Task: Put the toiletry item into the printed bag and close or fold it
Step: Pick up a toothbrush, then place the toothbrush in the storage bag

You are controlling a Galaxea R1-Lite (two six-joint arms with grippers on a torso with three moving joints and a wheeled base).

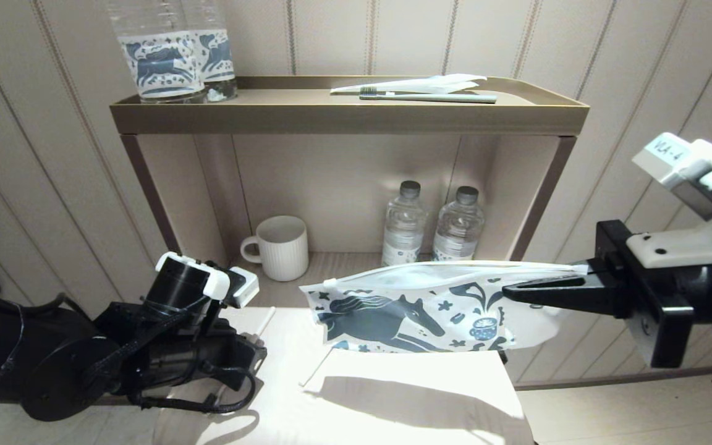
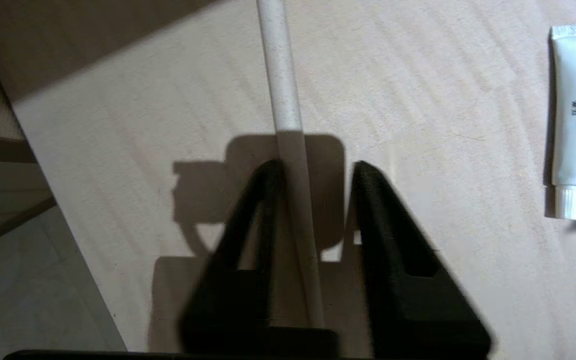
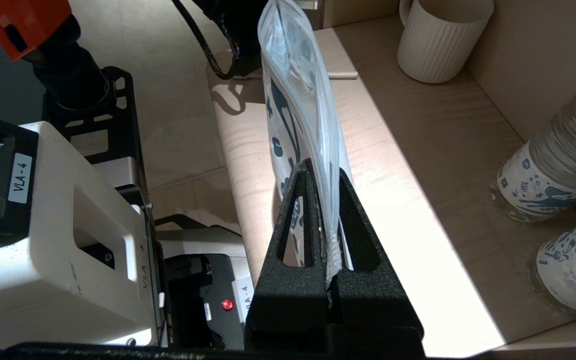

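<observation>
Holds the printed bag [image 1: 405, 315] level in mid-air over the pale surface [image 1: 393, 395], horse and wave print facing the head camera, long edge up. Grips it by one short end with the right claw [image 1: 517, 289], both black fingers pressed flat on the material, the far end hanging free towards the robot's left. Throws a long shadow of the bag onto the surface below. Keeps the left claw [image 2: 315, 167] low over the same surface, narrowed but not clamped, astride a slim pale stick [image 2: 280, 75] lying flat there; presses one finger against the stick and leaves a gap on the other side. Shows a small white toothpaste tube [image 2: 575, 110] lying near the stick, apart from it, cap pointing back towards the left wrist camera. Frames, behind the bag, an open beige shelf unit [image 1: 350, 117] with a ribbed white mug [image 1: 280, 247] and two capped water bottles [image 1: 404, 224] standing side by side in the lower bay. Sets on the top tray a toothbrush [image 1: 430, 97] just beside a plain white wrapper [image 1: 418, 84], and at the left end two more bottles with blue-printed labels [image 1: 158, 55].
</observation>
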